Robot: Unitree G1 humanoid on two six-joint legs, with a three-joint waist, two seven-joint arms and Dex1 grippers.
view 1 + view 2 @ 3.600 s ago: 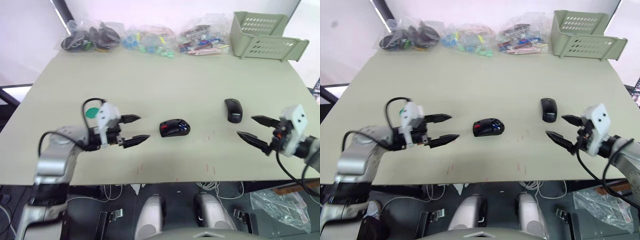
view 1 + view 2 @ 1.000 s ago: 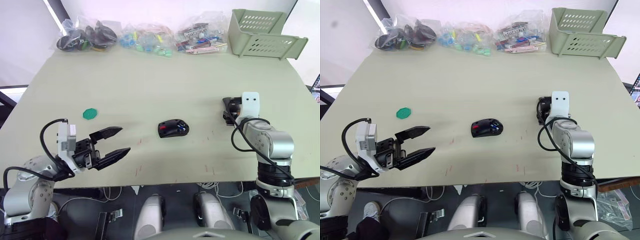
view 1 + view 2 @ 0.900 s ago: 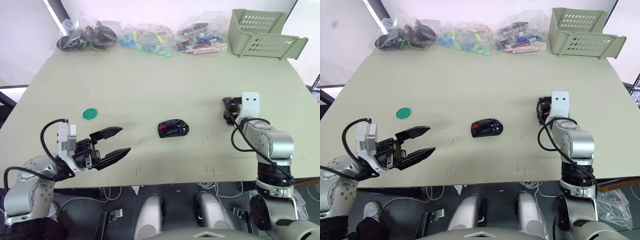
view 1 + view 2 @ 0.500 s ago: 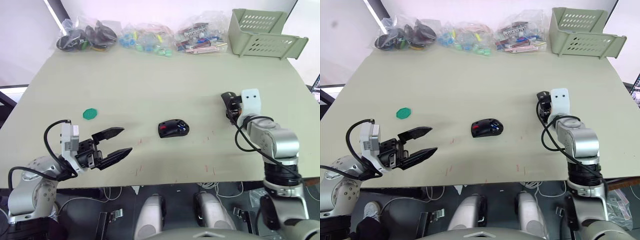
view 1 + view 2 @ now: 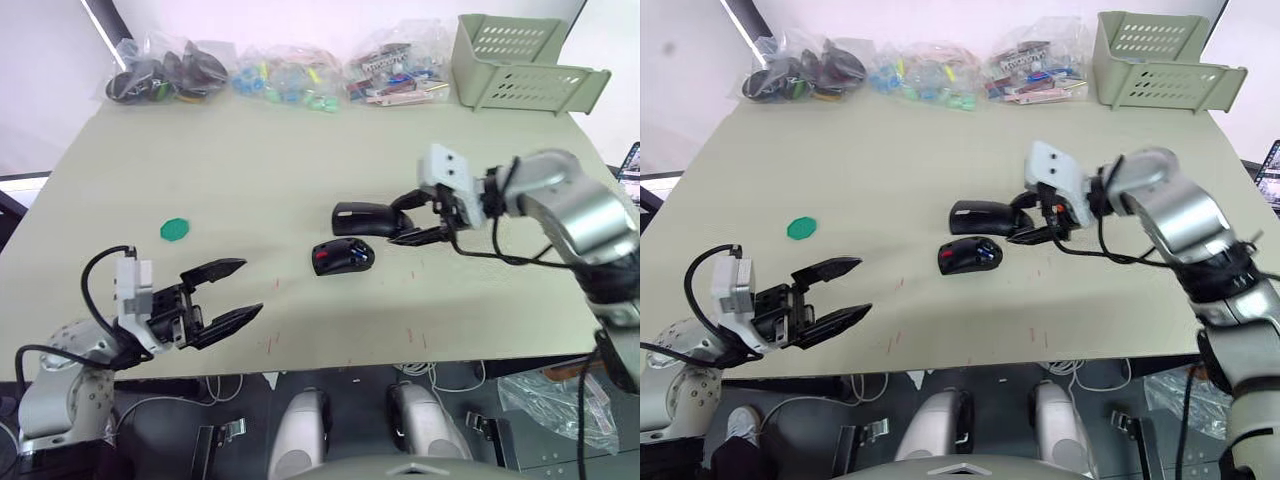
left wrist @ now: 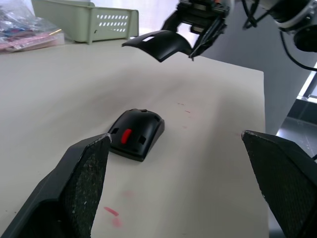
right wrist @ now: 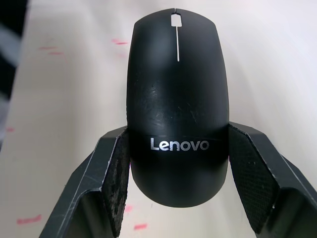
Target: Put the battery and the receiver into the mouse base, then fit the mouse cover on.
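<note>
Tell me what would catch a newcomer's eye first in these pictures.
The right gripper holds the black mouse cover in the air, just beyond the mouse base lying mid-table with red showing inside. Nearer the front edge, the left gripper hangs open, with a small green disc farther back on its side.

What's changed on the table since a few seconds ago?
The right gripper took hold of the mouse cover where it lay and carried it up and toward the robot's left, above the mouse base. The base and the green disc stayed put.
</note>
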